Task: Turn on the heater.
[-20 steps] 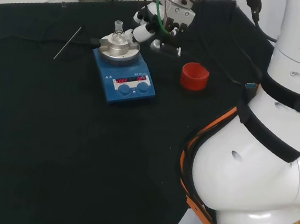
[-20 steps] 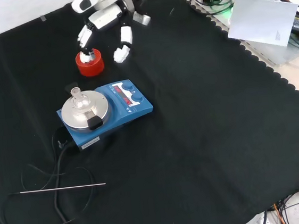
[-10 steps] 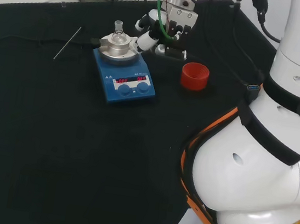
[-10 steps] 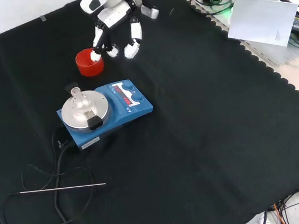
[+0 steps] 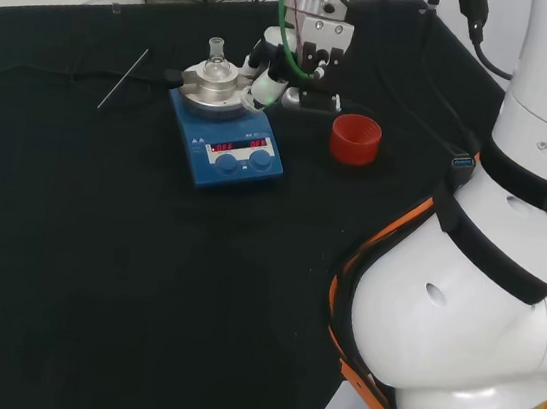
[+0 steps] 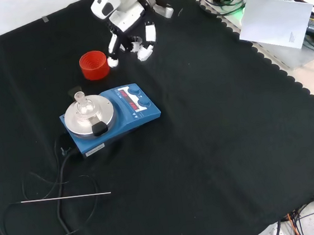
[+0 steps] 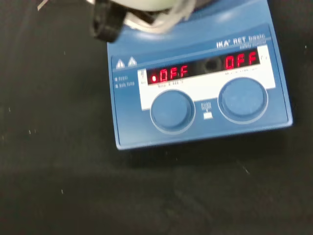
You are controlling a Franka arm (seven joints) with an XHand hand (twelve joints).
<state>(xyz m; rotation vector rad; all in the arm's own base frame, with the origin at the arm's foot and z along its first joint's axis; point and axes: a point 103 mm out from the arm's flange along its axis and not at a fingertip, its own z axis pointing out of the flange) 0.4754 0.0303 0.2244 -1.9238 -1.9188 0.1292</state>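
In the wrist view the heater's (image 7: 195,93) top plate was cut off by the edge, blurred, its flask indistinguishable.

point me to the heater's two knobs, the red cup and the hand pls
heater knobs (image 7: 172,110) (image 7: 242,99): wrist view, on the face of each blue knob.
red cup (image 6: 93,65): front view, on its outer wall.
hand (image 6: 131,29): front view, on the palm above the down-pointing fingers.

one heater (image 6: 112,117), one red ring (image 6: 93,65), one rod (image 6: 65,198)
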